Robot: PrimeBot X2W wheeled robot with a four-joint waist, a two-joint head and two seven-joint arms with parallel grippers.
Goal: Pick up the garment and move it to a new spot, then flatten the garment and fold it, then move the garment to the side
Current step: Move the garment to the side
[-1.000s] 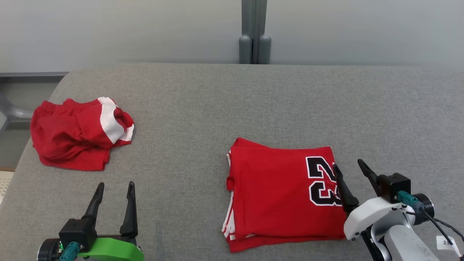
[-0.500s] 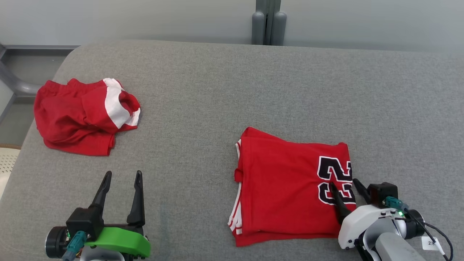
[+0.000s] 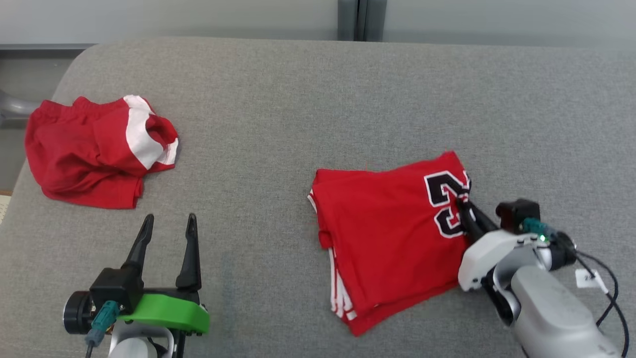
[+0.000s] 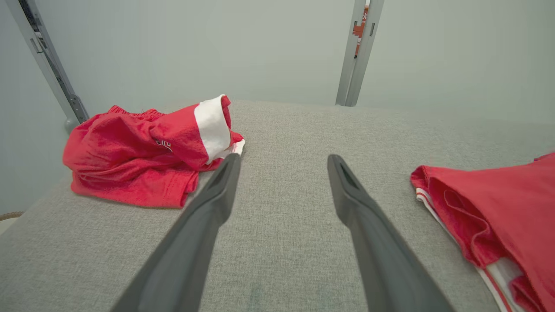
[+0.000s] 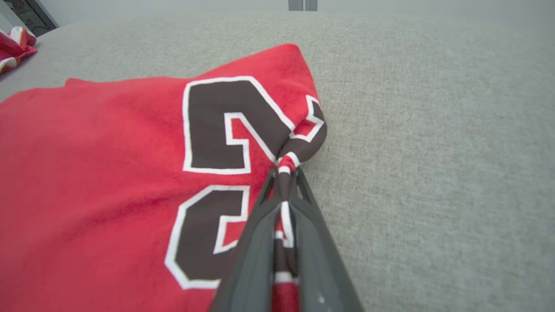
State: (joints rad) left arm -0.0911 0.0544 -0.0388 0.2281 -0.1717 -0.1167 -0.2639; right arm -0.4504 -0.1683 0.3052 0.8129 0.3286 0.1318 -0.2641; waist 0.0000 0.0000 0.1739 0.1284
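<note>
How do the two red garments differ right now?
The numbered jersey lies folded flat; the crumpled garment sits bunched. The numbered jersey shows black numerals; the crumpled garment a white band. The right gripper pinches the numbered jersey's edge; the crumpled garment lies untouched. Both are red.

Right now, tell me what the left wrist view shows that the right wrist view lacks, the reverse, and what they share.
Left wrist view's extra: the left gripper, open with nothing between its fingers, and the layered, white-striped side edge of the jersey. Right wrist view's extra: the right gripper shut on the jersey's edge, bunching the black number. Shared: the grey padding, the folded jersey, the crumpled red garment (just a corner in the right wrist view) and the grey post behind.
</note>
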